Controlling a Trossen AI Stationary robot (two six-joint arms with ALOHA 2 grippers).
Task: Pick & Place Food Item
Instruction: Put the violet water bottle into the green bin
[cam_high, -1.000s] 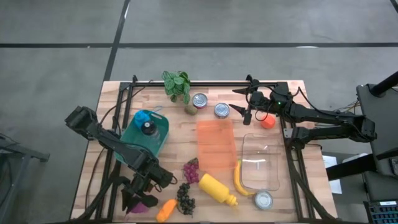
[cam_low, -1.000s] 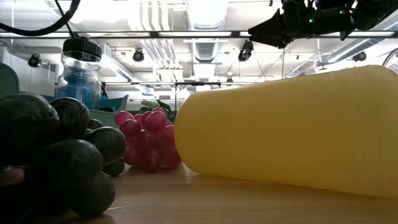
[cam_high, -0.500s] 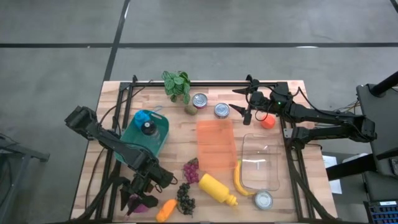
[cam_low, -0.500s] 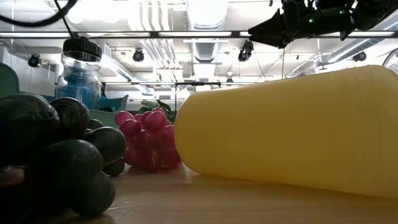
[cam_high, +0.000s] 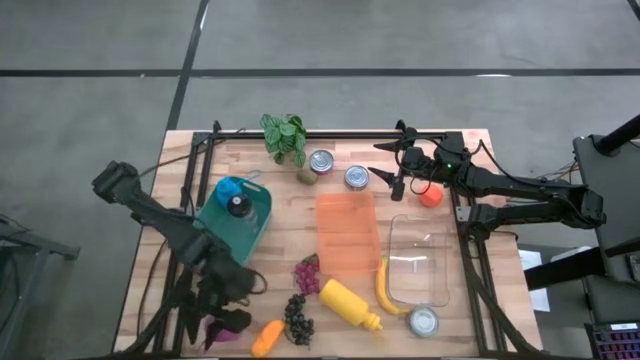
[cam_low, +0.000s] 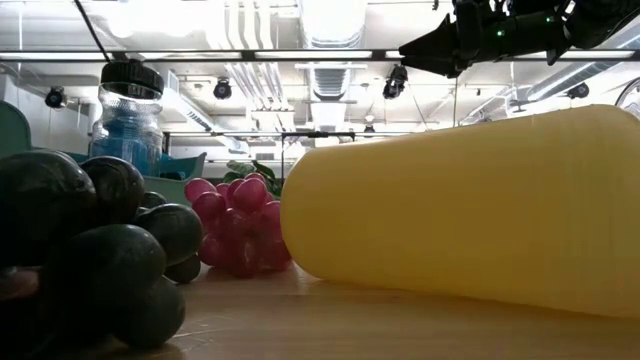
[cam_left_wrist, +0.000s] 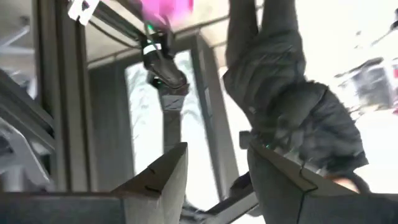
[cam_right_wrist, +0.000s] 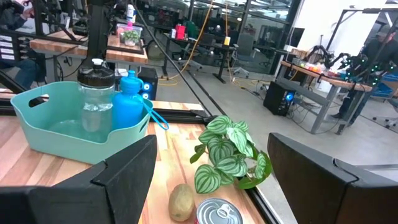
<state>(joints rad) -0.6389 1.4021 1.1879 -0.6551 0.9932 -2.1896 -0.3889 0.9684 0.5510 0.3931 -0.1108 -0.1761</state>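
The left gripper (cam_high: 215, 300), jaws parted and empty, hangs well above a purple food item (cam_high: 228, 322) at the tabletop's front-left corner, perhaps just released. The right gripper (cam_high: 392, 165) waits open near the back edge.

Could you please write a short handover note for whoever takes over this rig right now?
Left gripper: open and empty, raised over the table's front-left corner, above the purple item lying on the wood.
Right gripper: open and empty, waiting at the back right near the two cans.
Food: carrot, dark grapes, red grapes, yellow bottle and banana all lie on the table.
Done: no item sits in the clear container.
Left: pick a food item and place it.
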